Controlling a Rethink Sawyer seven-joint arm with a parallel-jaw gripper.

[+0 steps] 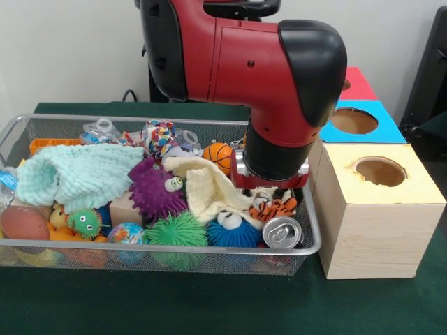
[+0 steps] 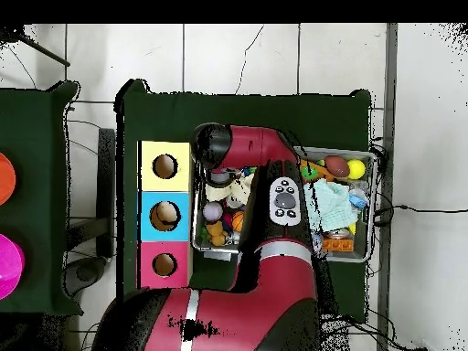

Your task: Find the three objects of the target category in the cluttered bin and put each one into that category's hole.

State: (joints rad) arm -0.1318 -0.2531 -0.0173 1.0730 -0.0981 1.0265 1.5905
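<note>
The arm [image 1: 279,84] hangs low over the right end of the wire bin [image 1: 160,246], its wrist just above the clutter beside the tiger toy [image 1: 274,207]. The hand itself is hidden under the wrist in both views, so I cannot tell whether it is wide, narrow or holding anything.

To the right of the bin stand three boxes with round holes: a yellow box [image 1: 401,188] nearest, a blue box [image 1: 380,129] behind it, and a red box [image 1: 360,84] farthest. From above, the three holes look alike, each pale tan inside. So I cannot tell whether anything has gone in. Which category is the target cannot be read from the pictures.

The bin is still well filled, so I judge most of the search is left. In it lie a mint cloth [image 1: 77,176] at the left, a cream cloth [image 1: 202,185] in the middle, and a purple spiky ball [image 1: 155,192] between them. Along the near edge are a green spiky ball [image 1: 176,230], a blue spiky ball [image 1: 234,234] and a can [image 1: 281,232] with its top facing up. A small basketball [image 1: 218,155] sits toward the far side, close to the wrist. An orange toy [image 1: 66,227] lies at the near left.

The balls look light and soft, with bristles that may slip. The cloths drape over other things and may hide more.
</note>
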